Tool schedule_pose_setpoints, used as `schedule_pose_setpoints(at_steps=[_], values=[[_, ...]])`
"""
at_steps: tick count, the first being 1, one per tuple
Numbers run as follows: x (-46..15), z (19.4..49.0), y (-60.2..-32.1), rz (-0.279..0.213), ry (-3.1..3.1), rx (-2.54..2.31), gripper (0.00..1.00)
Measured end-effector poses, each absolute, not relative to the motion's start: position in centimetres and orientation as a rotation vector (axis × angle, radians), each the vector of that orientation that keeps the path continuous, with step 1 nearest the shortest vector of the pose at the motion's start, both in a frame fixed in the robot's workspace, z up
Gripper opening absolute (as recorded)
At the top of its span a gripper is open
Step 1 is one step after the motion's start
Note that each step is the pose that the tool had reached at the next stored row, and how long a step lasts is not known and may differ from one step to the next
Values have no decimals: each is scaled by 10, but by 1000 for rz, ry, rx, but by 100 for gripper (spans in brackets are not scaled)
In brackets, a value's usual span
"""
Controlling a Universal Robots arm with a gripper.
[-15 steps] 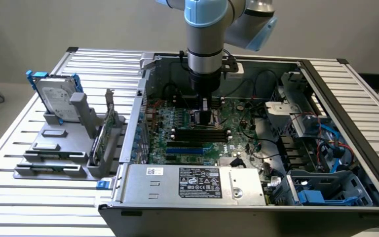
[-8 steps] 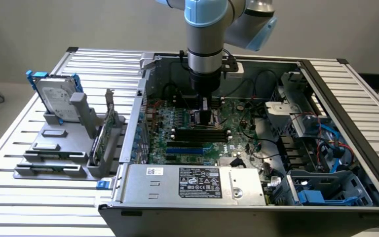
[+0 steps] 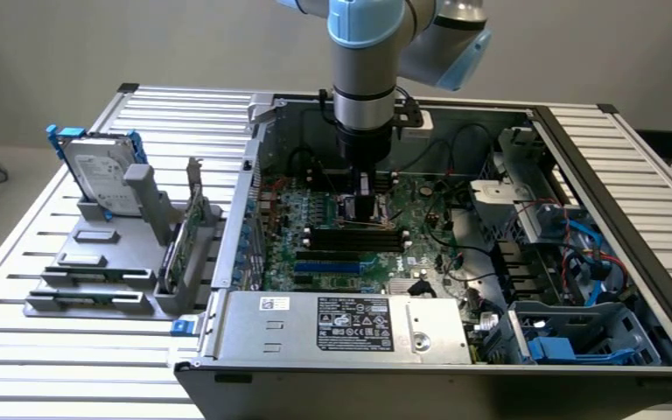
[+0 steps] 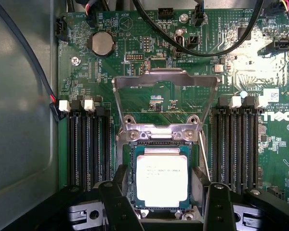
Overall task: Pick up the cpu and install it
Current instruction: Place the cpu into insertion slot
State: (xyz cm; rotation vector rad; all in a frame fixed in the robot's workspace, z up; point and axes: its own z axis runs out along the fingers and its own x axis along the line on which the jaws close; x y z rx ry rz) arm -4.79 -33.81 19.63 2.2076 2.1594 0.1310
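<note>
The arm (image 3: 366, 79) comes straight down from above into an open computer case (image 3: 570, 131). The case lies on its side on a slatted metal bench (image 3: 56, 367), over the middle and towards the edge at the exterior view's right. The wrist is vertical, and its black tool end is low over the green motherboard (image 3: 418, 219), near the board's middle.

A grey power supply (image 3: 353, 325) with a white and black label fills the case's near side, but the print on the label cannot be read. Near the bench edge at the exterior view's left, a grey holder (image 3: 91, 271) carries a silver hard drive (image 3: 94, 175) with blue brackets, standing on edge.

The wrist view looks down on the processor socket. Its metal load plate (image 4: 166, 82) is swung up and open. Rows of black memory slots (image 4: 89, 144) flank the socket on both sides, and a coin battery (image 4: 101, 43) sits towards one corner of the board.

The cpu (image 4: 161, 175) lies flat in the socket, silver top up. The jaws are spread, with one black finger on each side of the socket, and neither appears to touch the chip.

White letters on the board spell "DELL" (image 4: 279, 117), turned sideways. The printing on the cpu is too small to read.
</note>
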Motion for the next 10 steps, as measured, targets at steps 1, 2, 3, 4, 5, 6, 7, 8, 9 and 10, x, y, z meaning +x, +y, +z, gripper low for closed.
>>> schedule_pose_setpoints(at_steps=[1, 2, 3, 4, 5, 6, 7, 8, 9, 10], values=[[-48, 196, -338, 131, 2159, 2207, 62], [-48, 196, -338, 131, 2159, 2207, 62], [-48, 196, -338, 132, 2159, 2207, 62], [-48, 196, -338, 132, 2159, 2207, 62], [-48, 196, -338, 132, 2159, 2207, 62], [-48, 196, -338, 133, 2159, 2206, 62], [-48, 196, -338, 133, 2159, 2206, 62], [-48, 196, -338, 133, 2159, 2206, 62], [-48, 197, -338, 133, 2159, 2206, 62], [-48, 197, -338, 133, 2159, 2206, 62]])
